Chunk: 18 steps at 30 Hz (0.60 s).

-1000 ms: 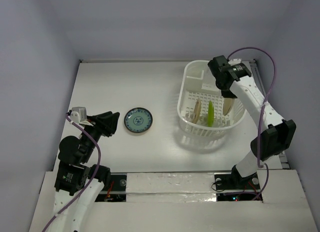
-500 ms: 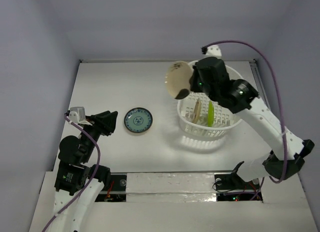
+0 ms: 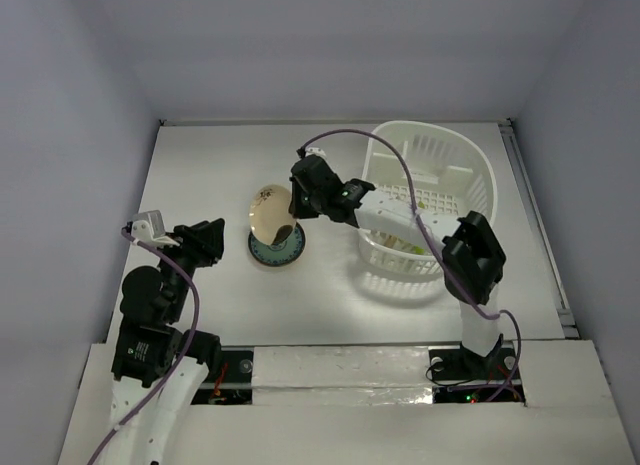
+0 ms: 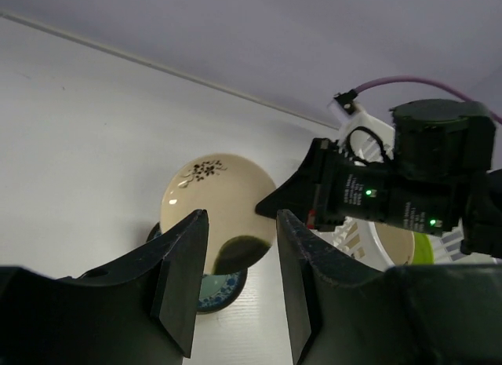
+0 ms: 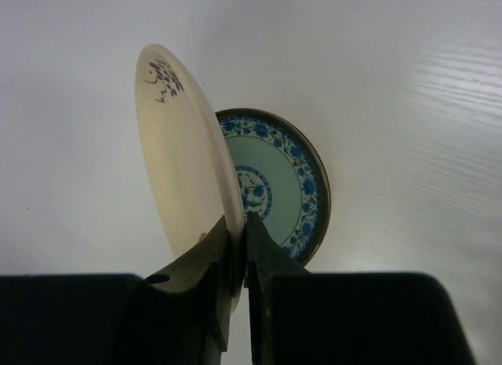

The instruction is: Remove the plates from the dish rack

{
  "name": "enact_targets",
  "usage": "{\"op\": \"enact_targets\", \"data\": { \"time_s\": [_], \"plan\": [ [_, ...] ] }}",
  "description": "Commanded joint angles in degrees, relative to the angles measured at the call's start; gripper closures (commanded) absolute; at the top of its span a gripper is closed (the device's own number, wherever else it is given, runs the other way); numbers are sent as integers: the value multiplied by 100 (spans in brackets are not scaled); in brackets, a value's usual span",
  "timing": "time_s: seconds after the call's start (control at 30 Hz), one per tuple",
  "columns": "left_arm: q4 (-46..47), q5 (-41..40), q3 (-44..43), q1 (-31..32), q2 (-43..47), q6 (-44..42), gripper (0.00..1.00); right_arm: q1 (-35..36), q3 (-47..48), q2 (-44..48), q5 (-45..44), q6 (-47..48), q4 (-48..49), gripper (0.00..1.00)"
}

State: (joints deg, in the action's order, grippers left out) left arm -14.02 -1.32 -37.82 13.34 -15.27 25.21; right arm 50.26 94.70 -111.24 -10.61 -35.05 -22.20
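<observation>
Setting the cream plate down flat is the step in hand, as I judge it. On the white worktop (image 3: 200, 165), the dish rack (image 3: 440, 150) stands at the far right, with a lime green plate (image 4: 430, 244) showing upright inside it, so the unloading is not finished. The right arm reaches across to mid-worktop, where the teal-blue plate (image 5: 274, 184) lies flat. Over it the cream plate (image 5: 176, 145) hangs steeply tilted, nearly on edge, its lower rim pinched between the closed fingers of the right hand (image 5: 238, 233); whether the two plates touch I cannot tell. To do this well, the wrist should roll the plate level, lower it slowly until it seats centred on the one beneath, and only then let go — released on edge, it could roll or chip. The left hand (image 4: 239, 224) hovers just beside, jaws parted and empty, and should keep clear. No brand, label or writing can be read — the cream plate bears only a small dark floral sprig near its rim and a large dark patch at the opposite rim.
</observation>
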Motion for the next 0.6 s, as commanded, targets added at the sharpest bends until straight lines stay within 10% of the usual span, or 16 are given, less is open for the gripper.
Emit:
{"op": "enact_targets", "data": {
  "time_s": [0.0,0.3,0.57],
  "plan": [
    [207,27,-50,-42,-108,36,63,72,41,-81,253,-301,961,100],
    [224,106,-32,-95,-134,19,63,124,-996,-275,402,-687,1516,90],
    [233,106,-32,-95,-117,19,63,230,-1305,-162,359,-583,1298,41]
  ]
}}
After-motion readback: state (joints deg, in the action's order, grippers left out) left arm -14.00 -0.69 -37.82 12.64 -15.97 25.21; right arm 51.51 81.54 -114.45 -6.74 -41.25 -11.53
